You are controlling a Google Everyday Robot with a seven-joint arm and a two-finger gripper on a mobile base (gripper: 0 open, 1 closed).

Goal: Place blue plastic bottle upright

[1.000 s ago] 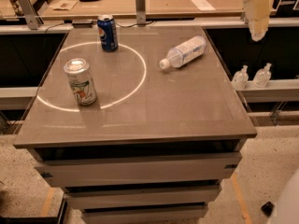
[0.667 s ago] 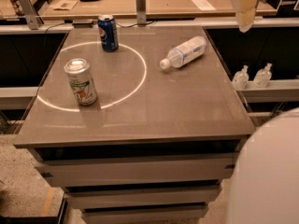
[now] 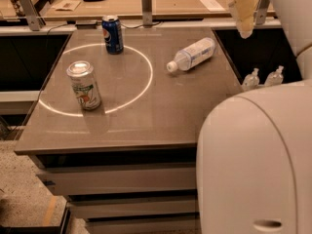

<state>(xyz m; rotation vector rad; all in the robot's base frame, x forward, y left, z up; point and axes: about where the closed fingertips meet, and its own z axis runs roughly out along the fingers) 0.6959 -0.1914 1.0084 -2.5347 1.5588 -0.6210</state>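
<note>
Watching the gripper [image 3: 243,13] hang high at the far right, above the table's [image 3: 161,116] back corner and well apart from everything on it. I can't tell whether it's wide or narrow. I see the blue plastic bottle [image 3: 191,54] lying on its side toward the table's right rear, white cap pointing near-left. The dark blue can [image 3: 112,34] and the silver can [image 3: 84,85] stand upright to its left.

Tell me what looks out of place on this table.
The blue plastic bottle lies on its side at the right rear of the table, with its cap pointing front-left, while the dark blue can and the green-and-white can stand upright. The hand hangs up at the right, not touching it.
</note>
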